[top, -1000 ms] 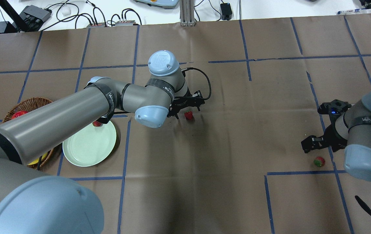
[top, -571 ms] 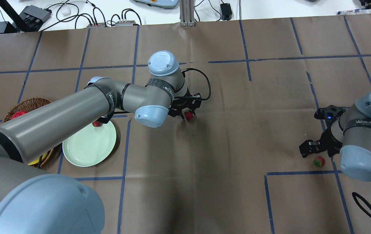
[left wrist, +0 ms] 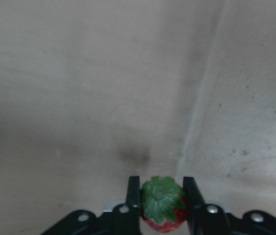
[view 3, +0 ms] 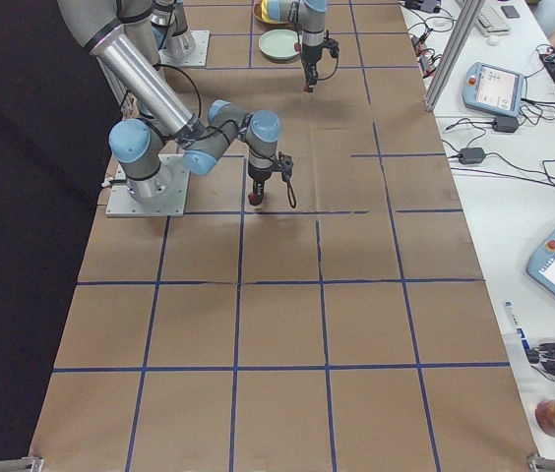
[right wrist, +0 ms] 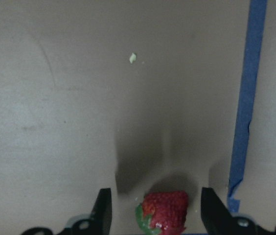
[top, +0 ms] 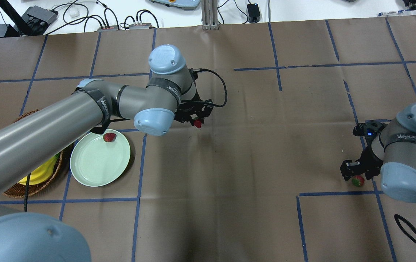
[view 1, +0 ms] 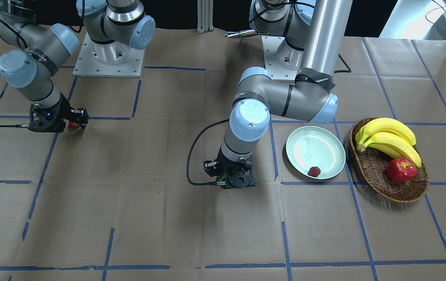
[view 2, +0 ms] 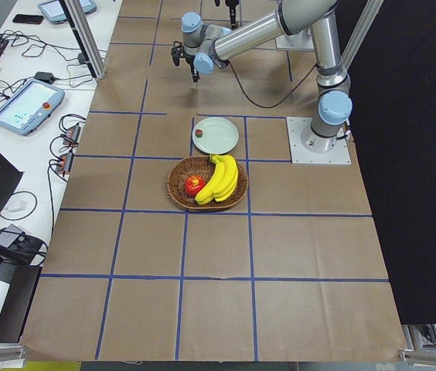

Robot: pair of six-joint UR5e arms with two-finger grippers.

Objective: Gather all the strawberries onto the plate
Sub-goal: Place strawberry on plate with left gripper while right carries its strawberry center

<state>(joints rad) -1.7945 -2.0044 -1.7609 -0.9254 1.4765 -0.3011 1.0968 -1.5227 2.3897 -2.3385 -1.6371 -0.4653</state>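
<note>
My left gripper (top: 197,121) is shut on a strawberry (left wrist: 162,208) with a green cap and holds it above the paper, to the right of the plate. The mint-green plate (top: 98,167) holds a second strawberry (top: 109,137) near its far rim. My right gripper (right wrist: 156,208) is open and low over the table. Its fingers stand on either side of a third strawberry (right wrist: 166,210) without touching it. That berry also shows in the overhead view (top: 357,181), next to a blue tape line.
A wicker basket (view 1: 379,183) with bananas (view 1: 389,138) and a red apple (view 1: 401,170) stands beside the plate, on the side away from my left gripper. Blue tape lines cross the brown paper. Cables and boxes lie along the far table edge (top: 84,18).
My left gripper has shut on its strawberry, lifted it and carried it left toward the plate. My right gripper has come down around the third strawberry.
</note>
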